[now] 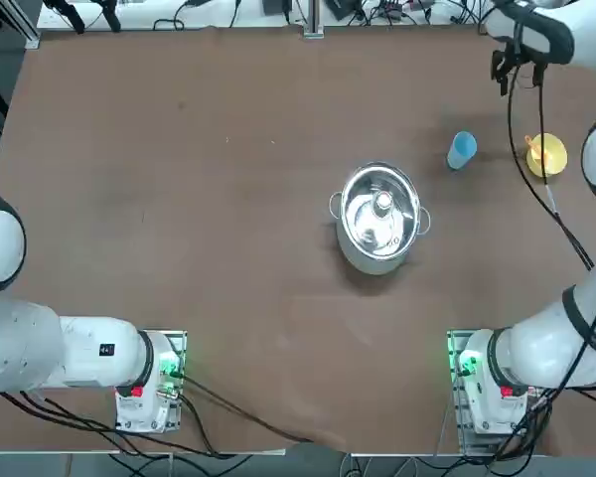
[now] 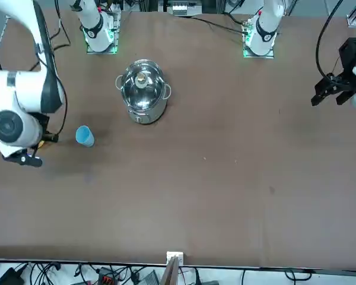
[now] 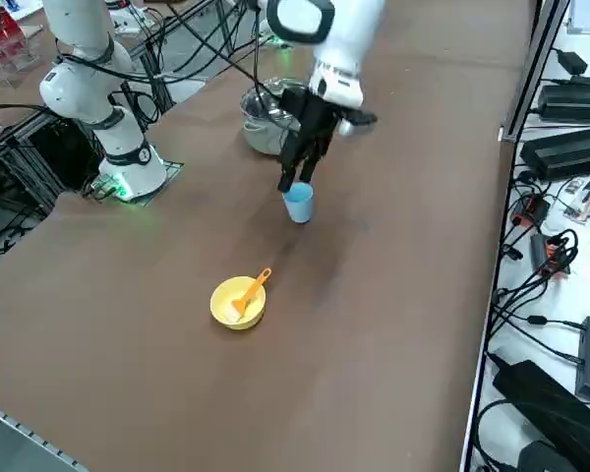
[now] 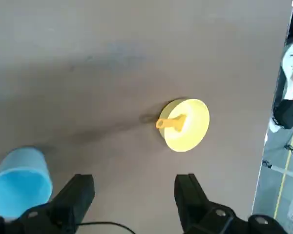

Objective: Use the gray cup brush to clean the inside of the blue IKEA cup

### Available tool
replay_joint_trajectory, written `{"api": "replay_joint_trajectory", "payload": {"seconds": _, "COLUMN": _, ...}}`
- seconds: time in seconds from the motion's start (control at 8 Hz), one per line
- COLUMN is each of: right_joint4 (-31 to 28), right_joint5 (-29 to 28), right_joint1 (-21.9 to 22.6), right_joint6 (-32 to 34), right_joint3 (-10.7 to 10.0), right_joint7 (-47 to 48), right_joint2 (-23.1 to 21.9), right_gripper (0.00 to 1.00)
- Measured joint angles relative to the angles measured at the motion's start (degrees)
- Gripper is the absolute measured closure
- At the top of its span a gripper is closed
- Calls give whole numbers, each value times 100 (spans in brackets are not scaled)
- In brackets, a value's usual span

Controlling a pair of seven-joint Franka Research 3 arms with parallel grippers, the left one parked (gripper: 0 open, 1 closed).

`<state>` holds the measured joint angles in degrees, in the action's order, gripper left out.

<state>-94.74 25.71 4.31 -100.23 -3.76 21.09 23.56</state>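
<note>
We found the right gripper (image 4: 134, 195) raised above the table (image 1: 209, 248) with its two fingers spread wide and nothing between them. Nearest to it stood the blue IKEA cup (image 4: 20, 180), upright with its mouth open upward, beside one finger in the wrist view and just below the gripper in the right side view. Farther out sat the small yellow bowl (image 4: 186, 124), well apart from the cup, and the gray cup brush (image 4: 172, 123) lay inside it, its orange-tan handle leaning over the rim and projecting beyond the bowl. Farthest from the gripper stood the steel pot (image 1: 379, 221), near the middle of the table and clear of the work. We judged the brush to be light, thin and stiff along its handle, and liable to roll or pivot on the bowl's rim when touched. We judged the projecting handle to be the proper hold, taken across its width, leaving the paler working end free for the cup. We judged the cup to be light plastic, easily tipped by sideways pressure from the brush.
</note>
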Motion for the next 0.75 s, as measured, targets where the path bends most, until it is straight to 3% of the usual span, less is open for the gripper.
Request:
{"api": "replay_joint_trajectory", "payload": {"seconds": 0.5, "right_joint4": 30, "right_joint5": 975, "right_joint1": -111, "right_joint6": -448, "right_joint3": -24, "right_joint7": 1451, "right_joint2": 938, "right_gripper": 5}}
{"api": "replay_joint_trajectory", "payload": {"seconds": 0.75, "right_joint4": 51, "right_joint5": 1149, "right_joint1": -221, "right_joint6": -474, "right_joint3": -71, "right_joint7": 1734, "right_joint2": 1203, "right_gripper": 7}}
